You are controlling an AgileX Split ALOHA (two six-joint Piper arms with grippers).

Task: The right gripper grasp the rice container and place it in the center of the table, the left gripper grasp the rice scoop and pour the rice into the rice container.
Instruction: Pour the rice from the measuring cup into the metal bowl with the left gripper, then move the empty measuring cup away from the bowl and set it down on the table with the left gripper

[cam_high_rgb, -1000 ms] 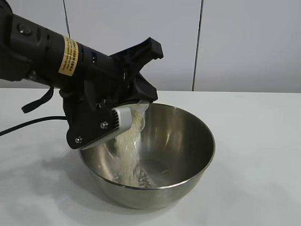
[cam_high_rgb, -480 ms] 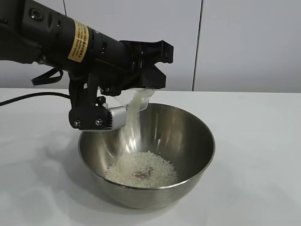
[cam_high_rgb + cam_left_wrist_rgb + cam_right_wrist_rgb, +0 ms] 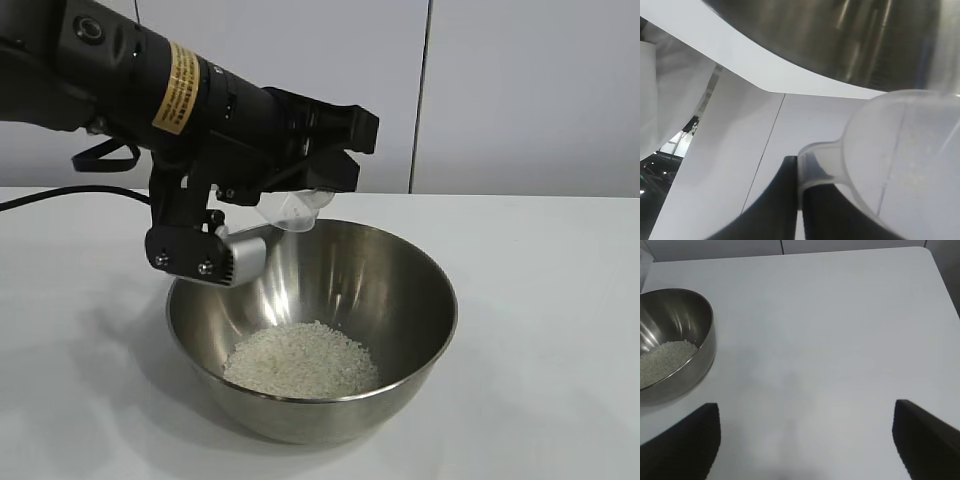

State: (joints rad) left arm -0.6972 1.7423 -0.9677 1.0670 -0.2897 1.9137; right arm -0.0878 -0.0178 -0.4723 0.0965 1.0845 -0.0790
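The steel rice container (image 3: pixel 400 300) (image 3: pixel 705 340) (image 3: pixel 850 45) stands on the white table (image 3: pixel 560 330), holding a pale heap of rice (image 3: pixel 300 360) (image 3: pixel 662 360). Above its far-left rim my left gripper (image 3: pixel 315 195) (image 3: pixel 799 165) is shut on the side handle of the translucent rice scoop (image 3: pixel 290 210) (image 3: pixel 900 155). The scoop is tipped mouth-down over the bowl and looks empty. My right gripper (image 3: pixel 807 412) is open over bare table to the right of the bowl, with nothing between its fingers; it is outside the exterior view.
A black cable (image 3: pixel 60 195) hangs in the air from the left gripper's wrist. White wall panels (image 3: pixel 520 90) close off the back. The table's right edge (image 3: pixel 940 275) shows in the right wrist view.
The stream of rice from the scoop has stopped, and the heap in the bowl has grown. The left arm has risen slightly and levelled with the scoop.
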